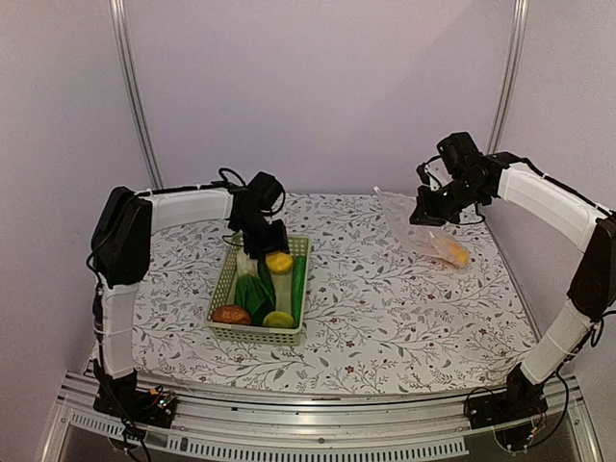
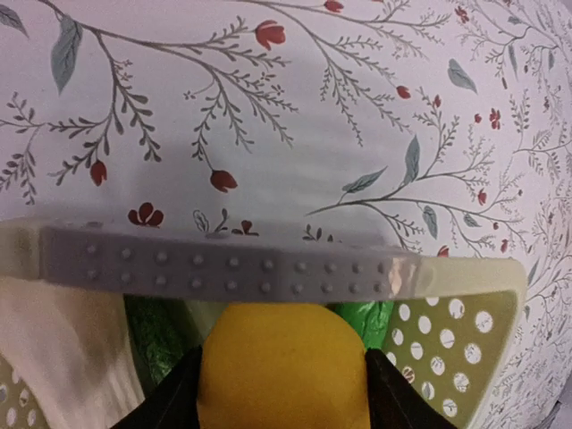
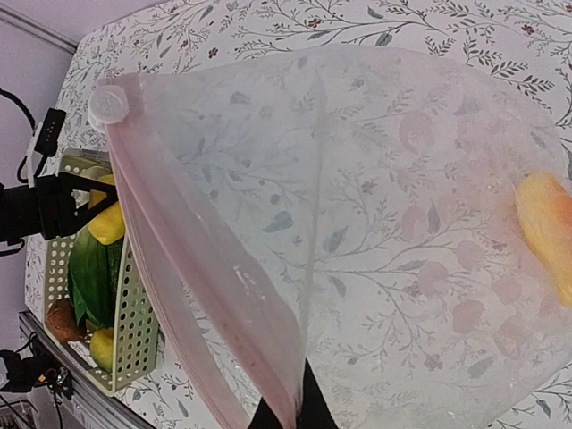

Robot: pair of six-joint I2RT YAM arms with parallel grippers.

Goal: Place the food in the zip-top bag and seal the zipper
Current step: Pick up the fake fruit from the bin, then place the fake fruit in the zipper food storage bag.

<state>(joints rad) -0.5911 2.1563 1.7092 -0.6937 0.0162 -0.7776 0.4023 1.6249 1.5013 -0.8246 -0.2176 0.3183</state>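
Note:
The pale green basket (image 1: 225,289) holds a yellow fruit (image 1: 279,262), bok choy (image 1: 252,294), a cucumber (image 1: 299,281), a reddish-brown piece (image 1: 231,315) and a yellow-green fruit (image 1: 279,320). My left gripper (image 1: 273,246) is shut on the yellow fruit (image 2: 281,366) at the basket's far end, just inside the rim (image 2: 223,268). My right gripper (image 1: 430,210) is shut on the mouth edge of the clear zip-top bag (image 1: 423,231) and holds it up. Its pinkish zipper (image 3: 192,268) runs to the fingers (image 3: 315,407). An orange fruit (image 3: 545,228) lies inside the bag (image 3: 375,223).
The flowered tablecloth (image 1: 385,318) covers the table. White walls and two metal posts stand behind. The basket also shows at the left of the right wrist view (image 3: 134,331), with the left gripper (image 3: 63,210) over it.

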